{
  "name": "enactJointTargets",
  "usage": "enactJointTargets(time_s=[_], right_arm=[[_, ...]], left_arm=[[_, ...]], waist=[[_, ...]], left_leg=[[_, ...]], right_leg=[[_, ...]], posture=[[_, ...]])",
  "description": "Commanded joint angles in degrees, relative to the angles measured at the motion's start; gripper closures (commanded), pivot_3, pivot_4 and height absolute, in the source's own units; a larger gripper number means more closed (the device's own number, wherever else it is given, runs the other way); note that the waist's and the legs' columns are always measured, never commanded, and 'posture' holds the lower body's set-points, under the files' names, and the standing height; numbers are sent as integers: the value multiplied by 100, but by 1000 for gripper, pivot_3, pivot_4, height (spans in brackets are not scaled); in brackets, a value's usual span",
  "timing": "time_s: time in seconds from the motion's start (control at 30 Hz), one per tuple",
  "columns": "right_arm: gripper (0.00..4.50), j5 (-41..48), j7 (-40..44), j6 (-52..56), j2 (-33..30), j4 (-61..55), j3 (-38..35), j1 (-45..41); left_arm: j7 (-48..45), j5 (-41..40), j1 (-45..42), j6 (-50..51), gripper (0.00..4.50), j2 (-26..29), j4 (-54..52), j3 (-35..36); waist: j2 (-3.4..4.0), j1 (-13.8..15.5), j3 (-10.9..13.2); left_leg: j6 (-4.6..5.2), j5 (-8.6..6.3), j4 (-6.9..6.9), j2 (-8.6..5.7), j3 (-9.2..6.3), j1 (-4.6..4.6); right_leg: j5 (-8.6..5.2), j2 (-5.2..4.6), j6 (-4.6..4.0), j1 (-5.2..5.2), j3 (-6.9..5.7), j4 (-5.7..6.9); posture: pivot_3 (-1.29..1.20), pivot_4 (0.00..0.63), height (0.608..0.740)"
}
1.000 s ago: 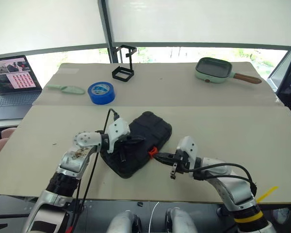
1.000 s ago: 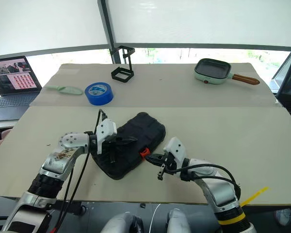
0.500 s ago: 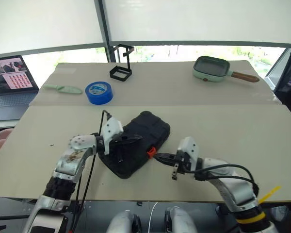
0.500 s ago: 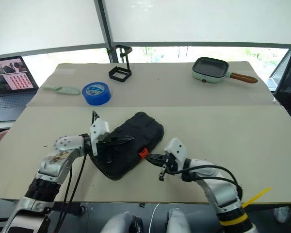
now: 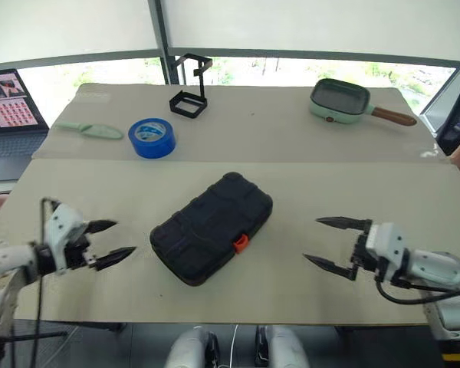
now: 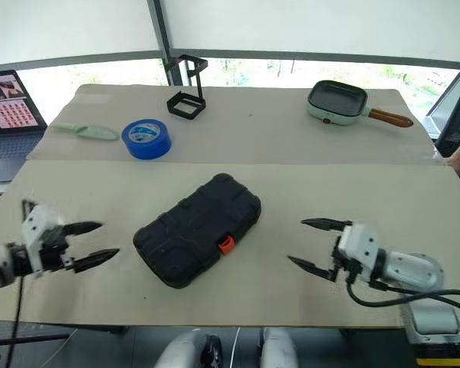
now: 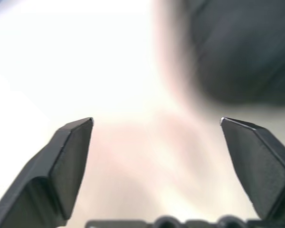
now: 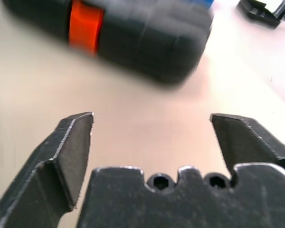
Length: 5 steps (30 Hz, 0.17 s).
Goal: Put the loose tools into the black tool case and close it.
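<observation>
The black tool case (image 5: 212, 228) lies shut in the middle of the table, ribbed shell up, with its orange latch (image 5: 241, 244) on the near long side. My left gripper (image 5: 124, 237) hovers open to the left of the case, apart from it, with nothing between its fingers. To the right of the case my right gripper (image 5: 312, 240) is open and empty too, pointing towards it. The right wrist view shows the case (image 8: 147, 33) and latch (image 8: 85, 26) beyond the spread fingers (image 8: 69, 152). The loose tools are out of view.
On the far half of the table lie a blue tape roll (image 5: 151, 137), a black wire stand (image 5: 190, 96), a pale green scoop (image 5: 88, 130) and a green pan (image 5: 339, 100). A laptop (image 5: 8, 107) sits off the table's left edge.
Both grippers were shut at the case, the left on its shell and the right by the latch. They have opened and swung outwards, left and right. The case stays where it was.
</observation>
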Motion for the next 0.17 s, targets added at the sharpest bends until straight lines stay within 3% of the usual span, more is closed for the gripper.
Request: enactJointTargets(time_s=[0.03,0.17], right_arm=[[53,195,154,-163,-110,452,-115,-387],[53,119,225,-357,-85,867,-36,-688]], left_arm=[[161,418,263,-849,0,1,119,236],[252,412,192,-1357,0,-253,79,167]], waist=[[-7,12,10],[-4,56,12]], left_leg=[[-7,0,0,0,0,-5],[-60,-16,5,1,-10,-2]], right_leg=[[2,-2,-3,-4,3,-1],[23,-18,-37,-1,2,0]], posture=[[0,150,740],[0,150,740]])
